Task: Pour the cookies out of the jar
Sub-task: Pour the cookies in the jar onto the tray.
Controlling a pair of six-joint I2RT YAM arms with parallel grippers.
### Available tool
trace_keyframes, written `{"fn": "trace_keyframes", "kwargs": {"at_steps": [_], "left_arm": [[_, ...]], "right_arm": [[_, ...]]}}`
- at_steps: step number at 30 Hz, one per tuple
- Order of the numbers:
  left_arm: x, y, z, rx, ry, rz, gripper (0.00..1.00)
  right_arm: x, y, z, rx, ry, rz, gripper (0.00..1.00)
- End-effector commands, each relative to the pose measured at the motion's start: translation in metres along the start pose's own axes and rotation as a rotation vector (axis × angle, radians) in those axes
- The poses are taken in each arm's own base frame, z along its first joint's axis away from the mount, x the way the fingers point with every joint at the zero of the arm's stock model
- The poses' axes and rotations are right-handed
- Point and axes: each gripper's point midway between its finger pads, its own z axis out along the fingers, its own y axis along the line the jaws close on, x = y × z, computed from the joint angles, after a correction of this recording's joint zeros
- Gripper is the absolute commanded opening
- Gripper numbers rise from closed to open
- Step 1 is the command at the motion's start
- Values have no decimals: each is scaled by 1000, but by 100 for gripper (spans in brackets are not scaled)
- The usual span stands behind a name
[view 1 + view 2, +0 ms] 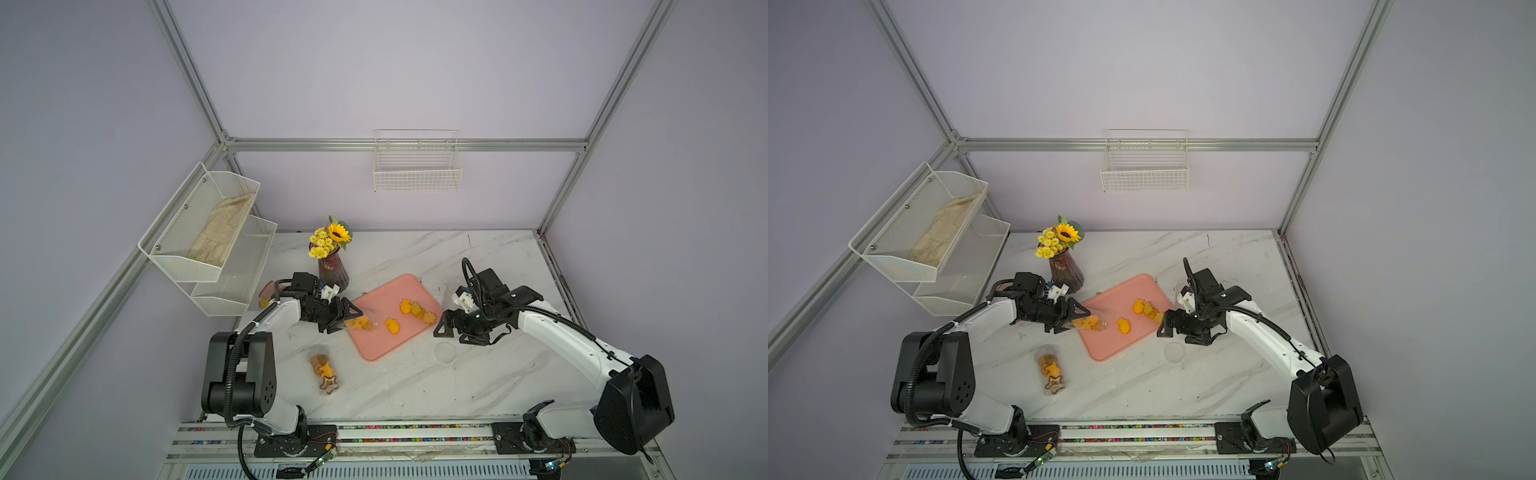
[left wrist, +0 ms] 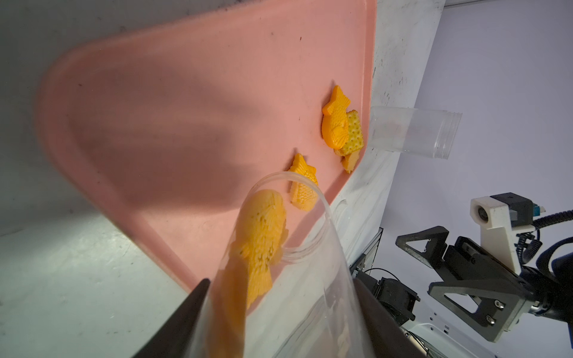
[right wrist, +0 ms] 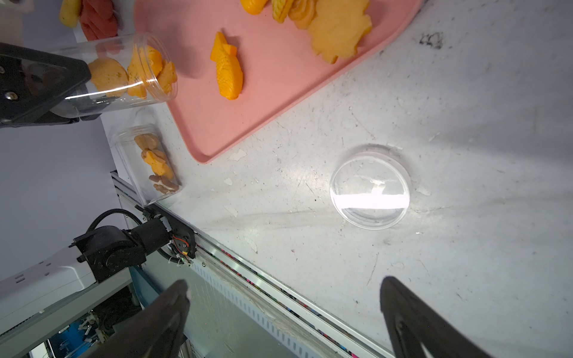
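The left gripper (image 1: 345, 321) is closed part way round a clear plastic jar (image 1: 362, 323), tipped on its side with its open mouth over the 9 o'clock edge of a pink rectangular plastic tray (image 1: 376, 347) on the white marble counter (image 1: 415, 386). Orange-yellow cookies (image 3: 145, 71) sit inside near the mouth. On the tray, a fish-shaped cookie (image 1: 392, 326) lies near the middle and a small heap of cookies (image 1: 417, 311) toward 3 o'clock. The right gripper (image 1: 456, 333) hangs spread wide, holding nothing, over the counter at the tray's 4 o'clock, near a clear round lid (image 1: 445, 352). A second clear jar (image 1: 325, 371) holding cookies lies on its side at 7 o'clock; an empty clear jar (image 2: 412, 131) stands upright at 2 o'clock.
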Motion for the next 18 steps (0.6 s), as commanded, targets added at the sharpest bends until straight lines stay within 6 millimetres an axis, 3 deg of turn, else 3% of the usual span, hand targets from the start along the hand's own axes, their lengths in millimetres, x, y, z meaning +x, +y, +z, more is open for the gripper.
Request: {"fn": "trace_keyframes", "kwargs": {"at_steps": [1,4,12,18], "left_arm": [[-22,-36,-15,56,-55,85,64],[-22,-32,-16,-20,-68,114,64],[-20,-40,-8,98,-66,66,65],[-19,-40,-8,87,-59,73,65]], "right_arm": [[4,1,-4,-1,-15,-2,97],[4,1,-5,-1,-17,-6,97],[7,-1,-5,4,-13,-4,97],[7,-1,-5,6,-13,-8,97]]}}
